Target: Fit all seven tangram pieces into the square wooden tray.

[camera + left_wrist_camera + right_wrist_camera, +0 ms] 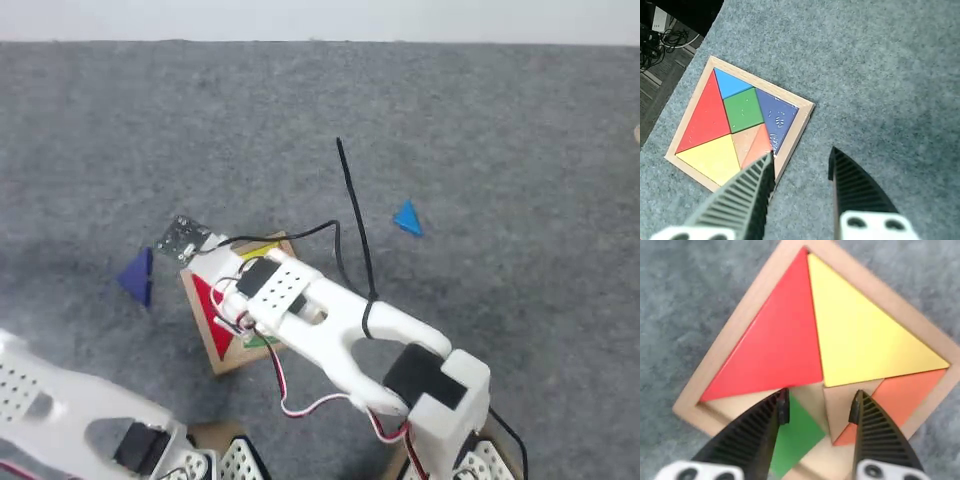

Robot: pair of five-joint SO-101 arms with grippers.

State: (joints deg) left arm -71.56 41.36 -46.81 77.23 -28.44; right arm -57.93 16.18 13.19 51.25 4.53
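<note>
currently the right gripper (820, 407), jaws spread and empty, hangs just over the square wooden tray (747, 317), between its green wooden piece (797, 435) and orange wooden piece (905, 390). lowering carelessly could knock either askew. a dark blue wooden triangle (138, 275) and a small light blue triangle (407, 218) lie outside it. the left gripper (801, 157) is spread too.

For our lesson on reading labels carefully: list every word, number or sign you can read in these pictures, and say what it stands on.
No text can be read anywhere.
tangram pieces and wooden tray: plain surfaces, no print.
circuit board beside the tray: any marks are too small to read.
dark blue piece: pale flecks on it, not legible as letters or numbers.
</note>
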